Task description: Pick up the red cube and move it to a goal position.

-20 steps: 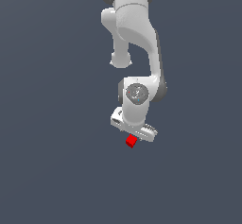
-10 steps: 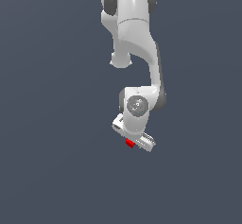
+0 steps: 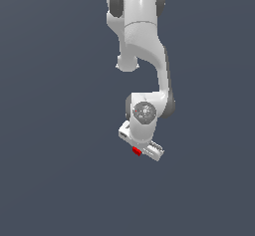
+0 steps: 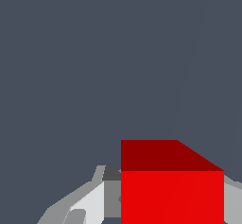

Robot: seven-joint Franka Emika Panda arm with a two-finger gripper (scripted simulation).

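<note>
Risk for you is slippage: the gripper [image 3: 138,153] pinches the red cube [image 4: 172,190] between its fingers, and a jerky carry could shake it loose.

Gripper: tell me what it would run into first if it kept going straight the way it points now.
The red cube fills the gap at the gripper. Beyond it the wrist view shows only plain grey; nothing else in that line, though depth is unclear.
</note>
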